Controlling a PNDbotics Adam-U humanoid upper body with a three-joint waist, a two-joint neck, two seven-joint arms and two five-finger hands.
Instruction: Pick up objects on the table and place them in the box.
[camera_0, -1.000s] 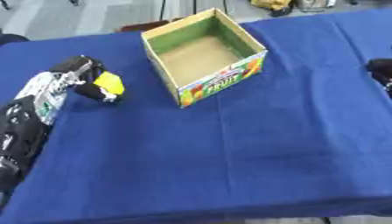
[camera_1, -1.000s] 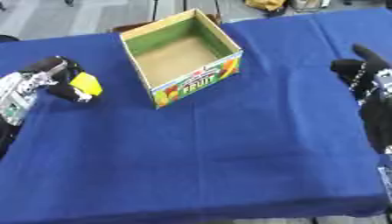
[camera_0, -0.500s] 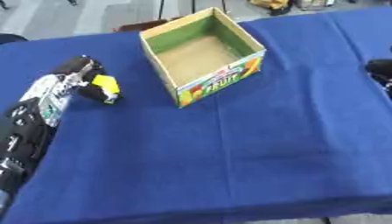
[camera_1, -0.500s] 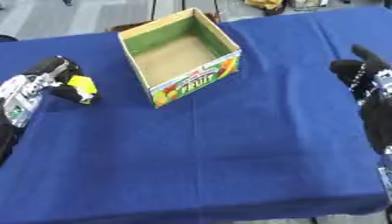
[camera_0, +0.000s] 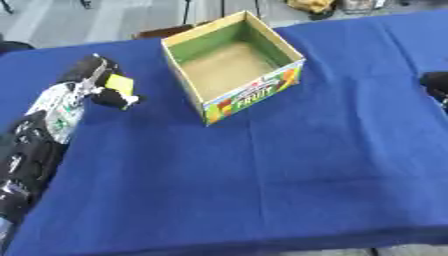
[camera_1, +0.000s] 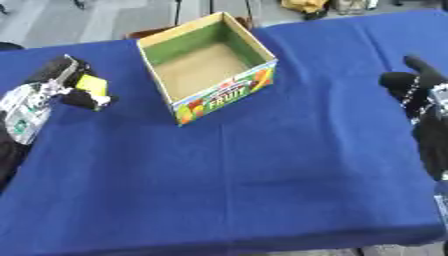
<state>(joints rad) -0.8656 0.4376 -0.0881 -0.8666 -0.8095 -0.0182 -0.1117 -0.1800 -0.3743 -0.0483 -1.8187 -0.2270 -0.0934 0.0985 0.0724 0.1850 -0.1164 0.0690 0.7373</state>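
Gripping a small yellow block (camera_0: 118, 83), our left hand (camera_0: 96, 85) had its fingers curled round it, left of the open cardboard box with fruit print on its front (camera_0: 254, 96), which sat mid-table on the blue cloth (camera_0: 289, 170) and looked empty. Our right hand (camera_1: 416, 85) idled at the right edge, fingers relaxed and apart. As we judged it, the carry needed the block lifted clear above the near wall, centred over the brown floor, then released low so it wouldn't bounce out.
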